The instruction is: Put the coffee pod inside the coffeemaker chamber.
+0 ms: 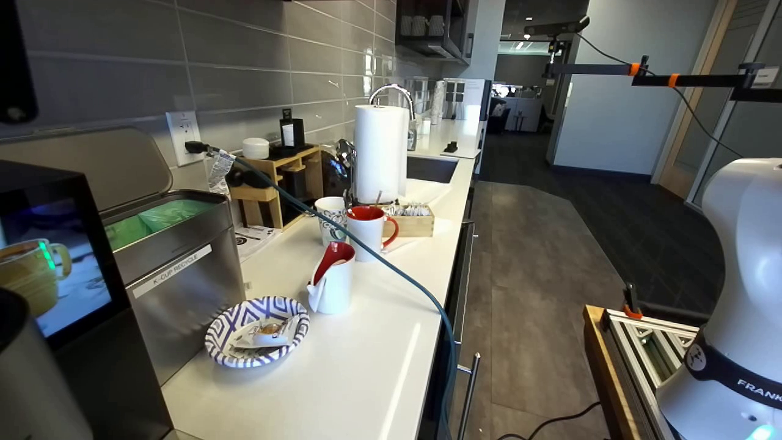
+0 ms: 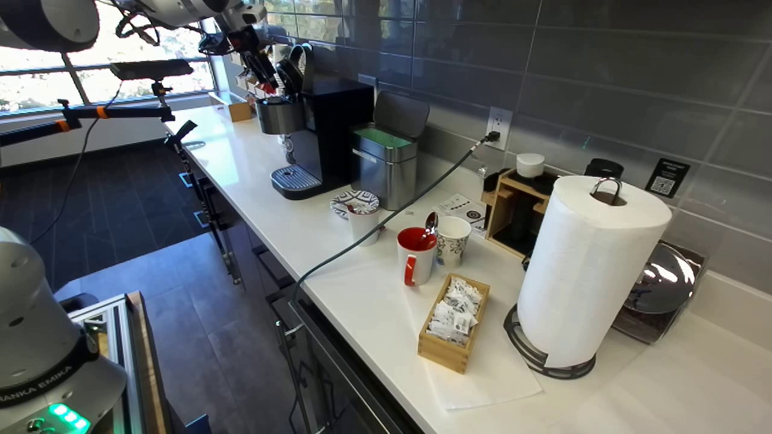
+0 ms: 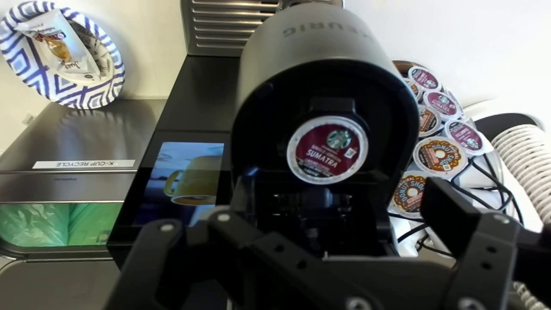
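Observation:
The coffee pod (image 3: 327,150), with a dark red "Sumatra" top and pale rim, sits face up in the round holder of the coffeemaker chamber (image 3: 271,125) in the wrist view. The black coffeemaker (image 2: 344,126) has its head open, with the lid (image 2: 301,66) raised. Its touchscreen (image 3: 185,181) also shows in the wrist view. My gripper (image 3: 340,211) is open, its fingers well apart with nothing seen between them. It hangs over the open head, and the pod is apart from the fingers. In an exterior view the gripper (image 2: 268,81) is close beside the raised lid.
Several other pods (image 3: 440,155) lie in a pile beside the machine, with black cords and stacked cups (image 3: 527,159) near them. A steel K-cup bin (image 2: 386,163) stands on the machine's other side. A patterned bowl (image 1: 256,360) and mugs (image 1: 366,235) stand on the counter.

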Controlling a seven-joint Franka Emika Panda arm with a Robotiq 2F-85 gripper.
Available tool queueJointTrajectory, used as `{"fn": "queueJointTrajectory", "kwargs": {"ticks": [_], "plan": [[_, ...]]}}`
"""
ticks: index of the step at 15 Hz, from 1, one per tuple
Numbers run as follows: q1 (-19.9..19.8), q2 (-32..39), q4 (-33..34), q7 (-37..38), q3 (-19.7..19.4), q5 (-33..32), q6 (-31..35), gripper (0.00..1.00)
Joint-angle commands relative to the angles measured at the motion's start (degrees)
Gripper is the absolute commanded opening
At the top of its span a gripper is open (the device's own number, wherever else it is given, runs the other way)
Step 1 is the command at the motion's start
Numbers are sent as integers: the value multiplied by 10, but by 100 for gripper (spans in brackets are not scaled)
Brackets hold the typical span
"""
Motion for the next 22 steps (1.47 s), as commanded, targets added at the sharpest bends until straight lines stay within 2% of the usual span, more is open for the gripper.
{"fn": "queueJointTrajectory", "kwargs": {"ticks": [1,5,9,14,16,18,20,22], "plan": [[-9,-21,-22,5,3,23,-8,100],[-44,-72,-82,-20,14,118,25,100],[-69,-158,-168,-44,7,188,55,100],[-87,-285,-293,-167,11,234,123,100],[-86,-335,-347,-222,15,240,173,100],[-81,-385,-403,-260,14,273,224,100],[-74,-436,-462,-244,2,353,232,100],[-79,-489,-519,-216,-3,405,217,100]]}}
